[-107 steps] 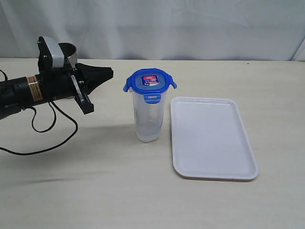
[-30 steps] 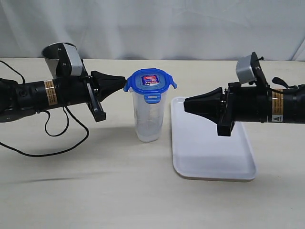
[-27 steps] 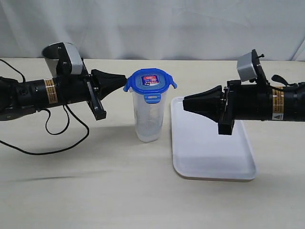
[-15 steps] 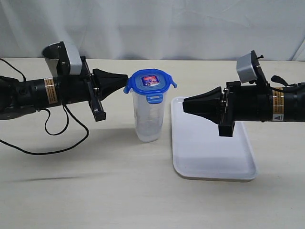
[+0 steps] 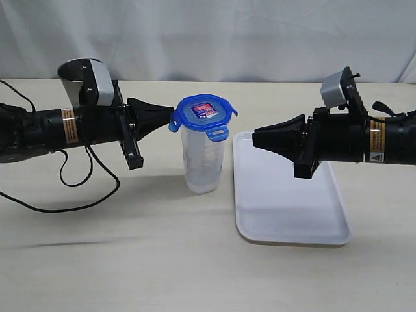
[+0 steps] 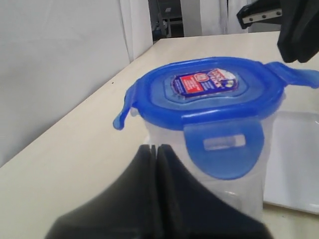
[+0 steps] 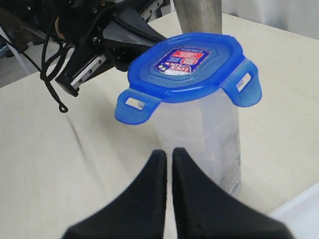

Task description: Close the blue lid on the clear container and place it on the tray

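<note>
The clear container [image 5: 203, 166] stands upright on the table just left of the white tray [image 5: 286, 208]. The blue lid [image 5: 203, 115] rests on its mouth, slightly tilted, with its flaps sticking outward. My left gripper [image 5: 170, 116] is shut and empty, its tip at the lid's left flap. In the left wrist view the gripper [image 6: 156, 148] sits just below the lid [image 6: 214, 92] against the container [image 6: 234, 194]. My right gripper [image 5: 255, 138] is shut and empty, hovering over the tray's left edge, a short gap from the container. In the right wrist view the gripper [image 7: 168, 152] points at the container [image 7: 209, 129] under the lid [image 7: 187, 67].
A shiny steel cup [image 5: 79, 77] stands at the back left, behind my left arm. A black cable [image 5: 78, 188] loops on the table under that arm. The tray [image 6: 294, 164] lies flat with nothing on it.
My left gripper has slid right until its tip reaches the lid's left flap, and the lid now sits slightly tilted. The right gripper has moved sideways in toward the container.
</note>
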`<act>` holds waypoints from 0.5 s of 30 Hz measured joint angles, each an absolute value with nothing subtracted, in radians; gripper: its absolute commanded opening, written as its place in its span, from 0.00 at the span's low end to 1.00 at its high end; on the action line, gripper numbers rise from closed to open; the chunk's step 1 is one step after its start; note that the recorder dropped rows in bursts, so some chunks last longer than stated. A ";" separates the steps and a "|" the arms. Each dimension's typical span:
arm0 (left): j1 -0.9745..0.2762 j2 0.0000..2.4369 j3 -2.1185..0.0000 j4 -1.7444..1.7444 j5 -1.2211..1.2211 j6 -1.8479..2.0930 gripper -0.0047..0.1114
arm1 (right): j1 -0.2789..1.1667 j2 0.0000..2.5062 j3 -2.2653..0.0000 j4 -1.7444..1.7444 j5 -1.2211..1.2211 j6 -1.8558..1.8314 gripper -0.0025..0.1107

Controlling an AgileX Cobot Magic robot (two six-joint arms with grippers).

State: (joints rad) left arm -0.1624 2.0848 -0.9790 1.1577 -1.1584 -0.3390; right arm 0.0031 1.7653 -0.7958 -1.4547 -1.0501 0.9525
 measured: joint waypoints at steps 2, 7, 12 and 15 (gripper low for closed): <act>-0.144 2.085 -0.979 1.153 -1.143 -0.339 0.04 | 0.003 1.765 -0.796 -1.455 -1.050 0.953 0.06; -0.057 2.085 -0.979 1.184 -1.164 -0.378 0.04 | 0.003 1.765 -0.796 -1.455 -1.049 0.953 0.06; -0.021 2.085 -0.951 1.224 -1.189 -0.394 0.04 | 0.003 1.765 -0.796 -1.455 -1.046 0.953 0.06; -0.016 2.085 -0.911 1.224 -1.191 -0.396 0.04 | 0.003 1.765 -0.796 -1.455 -1.046 0.953 0.06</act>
